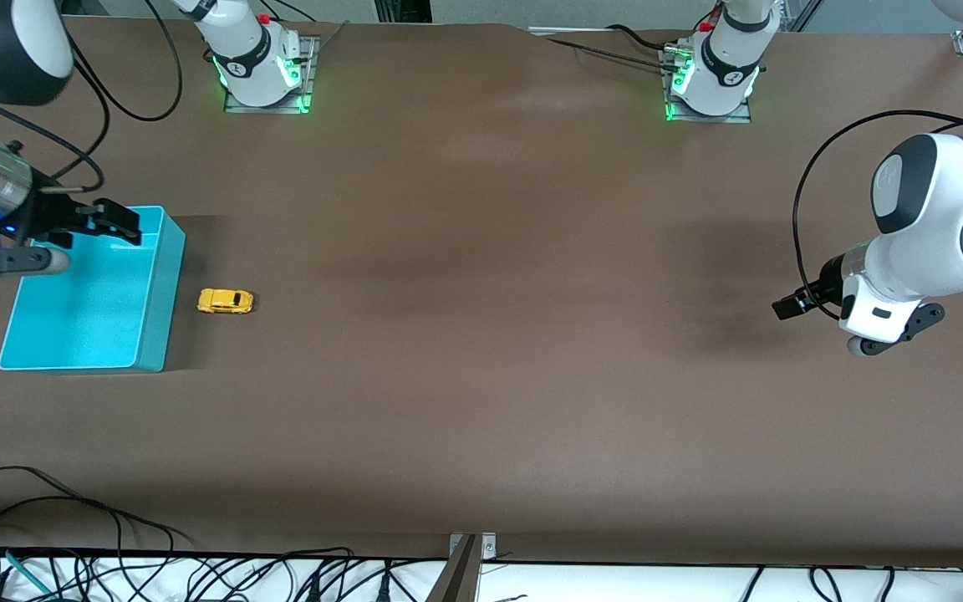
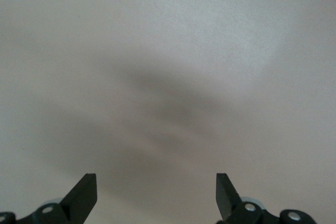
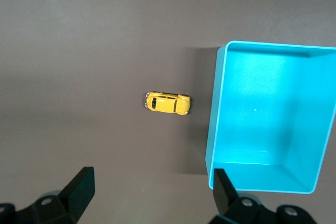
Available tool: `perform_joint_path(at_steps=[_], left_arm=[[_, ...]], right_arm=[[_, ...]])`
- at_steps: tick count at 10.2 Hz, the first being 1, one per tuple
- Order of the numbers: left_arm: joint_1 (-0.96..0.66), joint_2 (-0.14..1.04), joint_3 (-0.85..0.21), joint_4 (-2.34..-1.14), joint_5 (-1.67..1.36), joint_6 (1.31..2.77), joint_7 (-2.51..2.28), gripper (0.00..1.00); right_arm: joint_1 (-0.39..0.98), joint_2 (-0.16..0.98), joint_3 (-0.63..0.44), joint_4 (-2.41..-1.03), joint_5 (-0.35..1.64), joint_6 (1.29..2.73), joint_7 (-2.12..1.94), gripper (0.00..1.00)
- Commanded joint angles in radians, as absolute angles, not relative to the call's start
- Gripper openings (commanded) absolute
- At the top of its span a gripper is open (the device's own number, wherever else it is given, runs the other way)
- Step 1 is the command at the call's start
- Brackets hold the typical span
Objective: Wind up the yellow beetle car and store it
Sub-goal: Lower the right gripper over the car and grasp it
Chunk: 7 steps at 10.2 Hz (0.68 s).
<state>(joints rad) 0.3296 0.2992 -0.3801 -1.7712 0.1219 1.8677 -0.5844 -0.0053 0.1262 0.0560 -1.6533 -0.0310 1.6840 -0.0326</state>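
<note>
The yellow beetle car (image 1: 226, 301) stands on its wheels on the brown table, close beside the turquoise bin (image 1: 165, 301), on the side toward the left arm's end. In the right wrist view the car (image 3: 167, 103) lies apart from the bin (image 3: 212, 129), whose inside holds nothing. My right gripper (image 1: 124, 224) hangs open over the bin's rim nearest the robot bases; its fingers (image 3: 79, 187) are wide apart with nothing between them. My left gripper (image 1: 787, 307) waits open over bare table at the left arm's end, and in its wrist view the left gripper (image 2: 156, 192) holds nothing.
The two arm bases (image 1: 262, 67) (image 1: 711, 79) stand along the edge of the table farthest from the camera. Loose cables (image 1: 72, 552) lie along the edge nearest the camera. Brown tabletop (image 1: 490, 293) stretches between the car and the left arm.
</note>
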Motion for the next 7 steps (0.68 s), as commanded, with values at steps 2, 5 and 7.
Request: perform_joint_path(at_steps=[2,5,7], left_arm=[[0.336,0.279,-0.382,-1.776,0.103,1.852,-0.557,1.0],[0.336,0.279,-0.382,-1.776,0.103,1.838,-0.557,1.0],[0.337,0.279,-0.388,-1.775,0.103,1.838,-0.557,1.0]], right_arm=[[-0.003,0.24,0.069,-1.586,-0.006,1.715,-0.124,1.0],[0.009,0.264,0.08,-1.679,0.02,1.831,-0.295,1.0],[0.009,0.198,0.1,-1.879,0.018,2.044,-0.516,1.0]])
